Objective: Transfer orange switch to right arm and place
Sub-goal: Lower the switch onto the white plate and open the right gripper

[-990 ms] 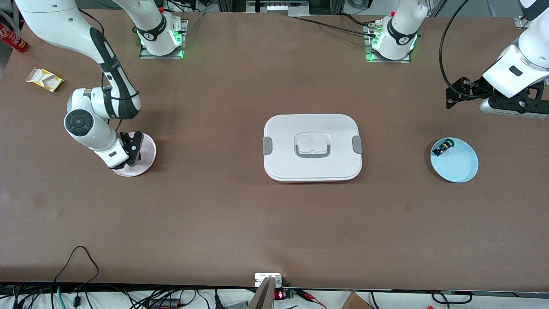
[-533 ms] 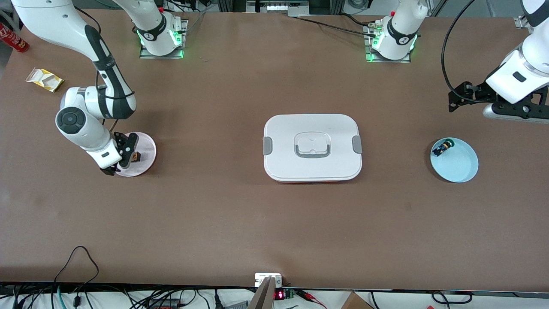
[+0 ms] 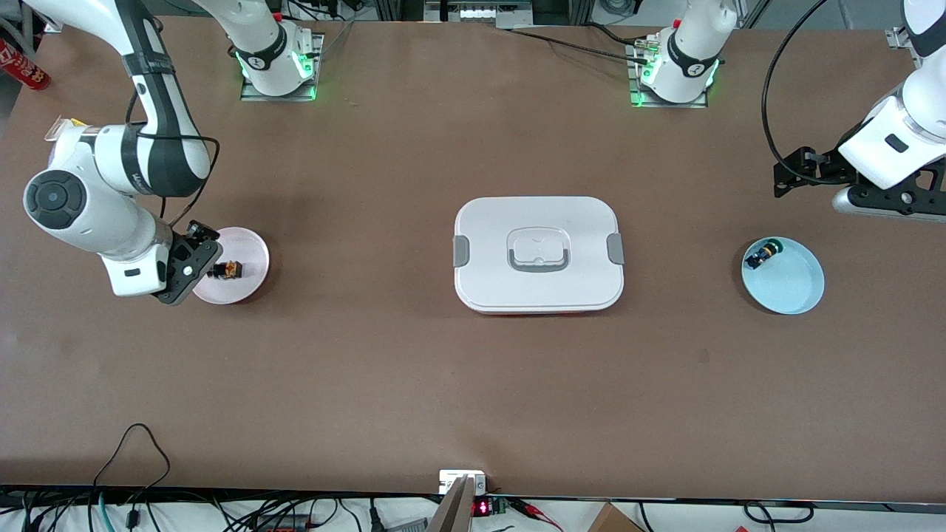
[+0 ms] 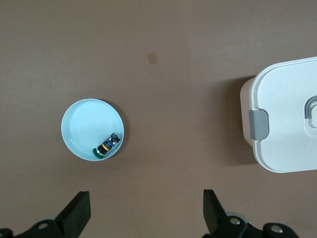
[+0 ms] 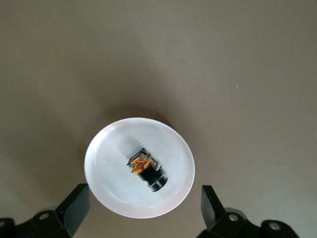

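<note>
In the pink dish (image 3: 247,255) toward the right arm's end of the surface lies the orange switch (image 3: 226,270), on its side and free. The right gripper (image 3: 194,260) hangs over the dish rim, fingers apart and empty; it should rise straight, clear of the rim. The left gripper (image 3: 794,171) waits, fingers apart, near the blue dish (image 3: 794,292) holding a green-tipped switch (image 3: 763,256).

Prob. a robotics lab: bolted arm bases (image 3: 277,63), cables (image 3: 133,473), brown test table (image 3: 414,384).

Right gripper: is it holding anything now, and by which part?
Nothing is held. The right gripper is open over the pink plate; the orange switch lies free on the plate.
</note>
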Robot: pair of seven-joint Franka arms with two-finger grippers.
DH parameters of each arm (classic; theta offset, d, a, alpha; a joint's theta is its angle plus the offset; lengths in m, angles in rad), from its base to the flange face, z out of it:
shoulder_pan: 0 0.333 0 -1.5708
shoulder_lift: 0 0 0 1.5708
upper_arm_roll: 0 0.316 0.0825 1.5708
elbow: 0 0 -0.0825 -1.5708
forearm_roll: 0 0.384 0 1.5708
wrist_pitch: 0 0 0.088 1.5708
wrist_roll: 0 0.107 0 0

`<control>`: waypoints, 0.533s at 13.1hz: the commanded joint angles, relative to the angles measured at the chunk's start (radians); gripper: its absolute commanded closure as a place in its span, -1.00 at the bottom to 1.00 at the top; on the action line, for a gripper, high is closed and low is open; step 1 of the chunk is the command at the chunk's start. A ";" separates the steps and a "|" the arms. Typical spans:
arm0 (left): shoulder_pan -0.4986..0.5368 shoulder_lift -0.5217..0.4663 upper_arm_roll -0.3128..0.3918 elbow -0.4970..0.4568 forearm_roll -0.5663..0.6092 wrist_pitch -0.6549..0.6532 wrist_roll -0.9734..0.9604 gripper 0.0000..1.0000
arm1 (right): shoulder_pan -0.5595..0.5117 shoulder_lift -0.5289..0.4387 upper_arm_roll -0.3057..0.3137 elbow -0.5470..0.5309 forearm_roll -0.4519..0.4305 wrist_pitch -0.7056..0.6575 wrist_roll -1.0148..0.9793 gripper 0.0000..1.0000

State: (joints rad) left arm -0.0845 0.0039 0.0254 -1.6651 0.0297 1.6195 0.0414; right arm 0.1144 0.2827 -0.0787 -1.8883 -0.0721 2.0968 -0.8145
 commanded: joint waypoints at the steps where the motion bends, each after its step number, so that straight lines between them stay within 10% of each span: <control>1: -0.006 0.018 0.005 0.034 0.016 -0.026 -0.011 -1.00 | 0.008 -0.020 -0.001 0.012 0.015 -0.093 0.217 -1.00; 7: -0.004 0.018 0.005 0.034 0.018 -0.027 -0.011 -1.00 | 0.090 -0.088 0.000 0.069 0.015 -0.343 0.719 -1.00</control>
State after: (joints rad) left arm -0.0842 0.0050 0.0261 -1.6646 0.0301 1.6151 0.0414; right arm 0.1948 0.2291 -0.0773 -1.8466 -0.0684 1.8386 -0.1894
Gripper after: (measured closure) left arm 0.000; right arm 0.000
